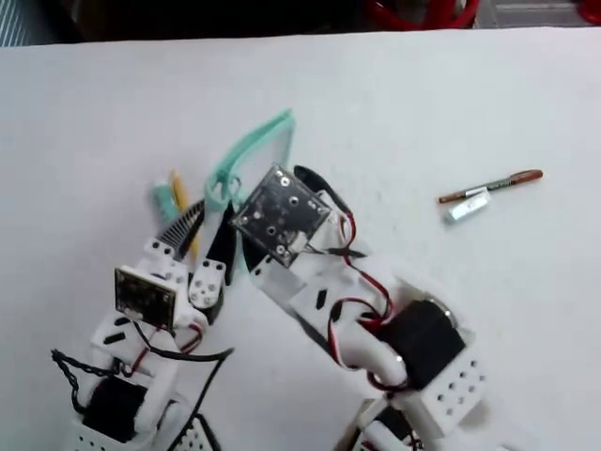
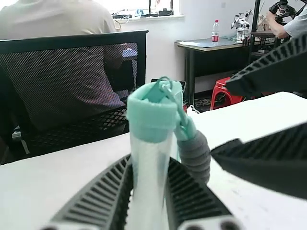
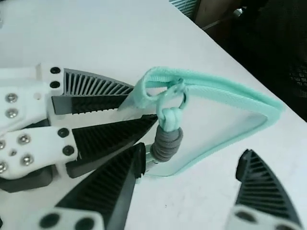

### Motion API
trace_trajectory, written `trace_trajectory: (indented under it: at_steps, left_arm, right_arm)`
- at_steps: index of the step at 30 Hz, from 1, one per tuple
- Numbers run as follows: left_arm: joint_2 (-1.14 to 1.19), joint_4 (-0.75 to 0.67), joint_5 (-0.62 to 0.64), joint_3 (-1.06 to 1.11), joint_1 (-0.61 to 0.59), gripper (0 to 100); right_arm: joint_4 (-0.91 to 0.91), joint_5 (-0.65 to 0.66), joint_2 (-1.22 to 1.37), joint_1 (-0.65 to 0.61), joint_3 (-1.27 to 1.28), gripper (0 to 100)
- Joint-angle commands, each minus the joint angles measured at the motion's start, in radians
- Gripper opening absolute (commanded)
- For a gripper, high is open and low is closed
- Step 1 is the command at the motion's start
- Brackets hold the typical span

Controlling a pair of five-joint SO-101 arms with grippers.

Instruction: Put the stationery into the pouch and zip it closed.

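Mint-edged clear pouch (image 3: 218, 93) is held up off the white desk (image 1: 423, 94), one end clamped in the left pincer (image 2: 149, 165), whose arm stretches low. The right arm bends over it, its pincer (image 3: 193, 151) spread wide, with the grey zipper pull (image 3: 167, 141) just beside one finger. A marker (image 1: 490, 186) lies well apart from both.

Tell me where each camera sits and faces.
High view: above the table, looking down on both arms, pouch and pen.
Left wrist view: on the left arm, facing a chair; left hand clamps the pouch.
Right wrist view: on the right arm, looking down past its open right hand.
Both wrist views share the grey zipper pull.
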Motion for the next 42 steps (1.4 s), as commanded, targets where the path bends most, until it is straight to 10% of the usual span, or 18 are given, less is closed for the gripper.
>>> trace_trajectory:
  at_steps: [1, 32, 42]
  left_arm:
    - [0.004, 0.011, -0.006, 0.011, 0.002, 2]
    - [0.004, 0.015, -0.006, 0.011, -0.002, 3]
    - [0.004, 0.043, -0.008, -0.006, 0.004, 25]
  right_arm:
    - [-0.067, 0.009, 0.012, -0.008, 0.017, 29.4]
    - [-0.265, 0.038, 0.03, -0.028, 0.008, 1.9]
    - [-0.216, 0.04, 0.022, -0.018, 0.011, 1.9]
